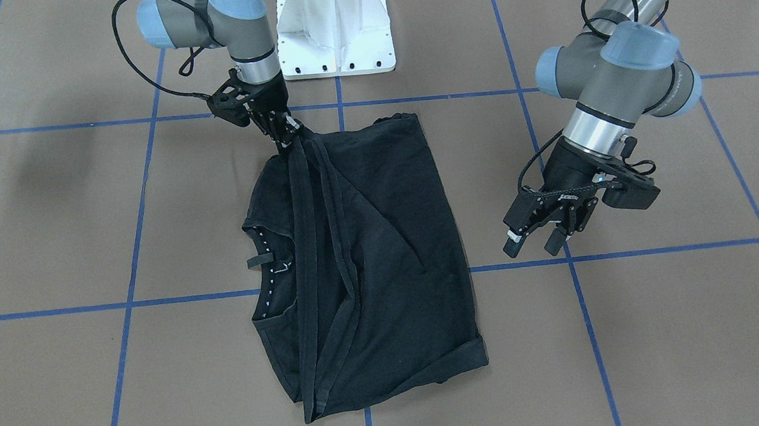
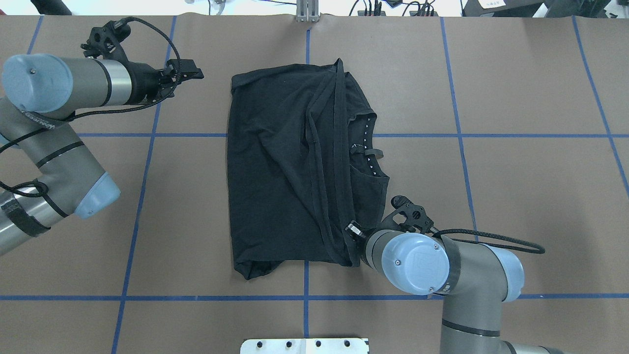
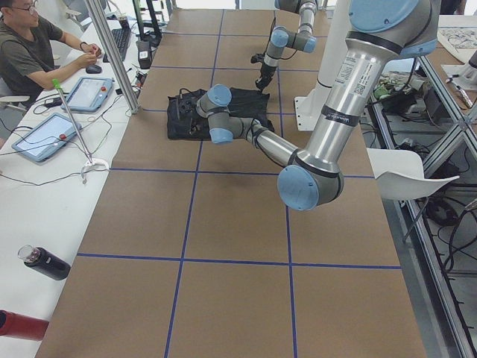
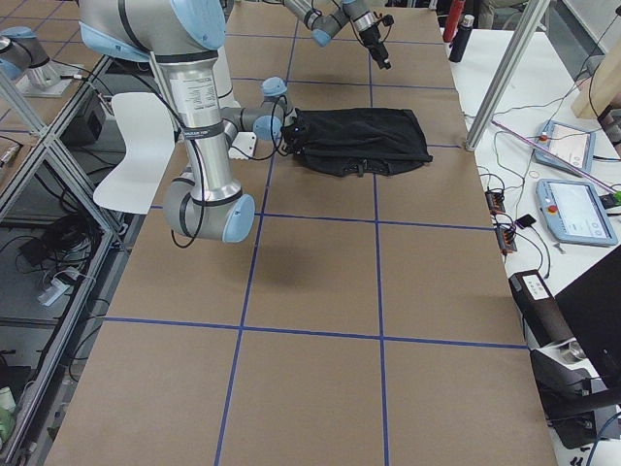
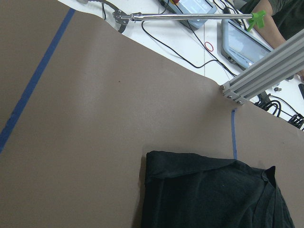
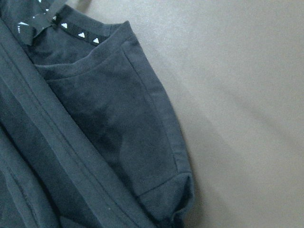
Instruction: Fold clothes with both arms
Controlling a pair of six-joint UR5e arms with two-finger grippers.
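Note:
The black T-shirt (image 1: 382,253) lies folded lengthwise on the brown table, its white-dotted collar (image 1: 264,261) showing at one side; the chest print is hidden. In the overhead view the T-shirt (image 2: 280,167) sits mid-table. My right gripper (image 1: 288,136) is shut on a gathered fold of the T-shirt at the corner nearest the robot, and it also shows in the overhead view (image 2: 352,232). My left gripper (image 1: 534,245) is open and empty, hovering over bare table beside the shirt's other side, apart from it; overhead it (image 2: 189,76) points toward the shirt's far corner.
The white pedestal base (image 1: 334,29) stands at the robot's edge of the table. Blue tape lines (image 1: 125,304) grid the brown table. An operator (image 3: 30,45) sits at a side bench with tablets (image 3: 45,134). An aluminium post (image 5: 266,71) stands past the table's far edge.

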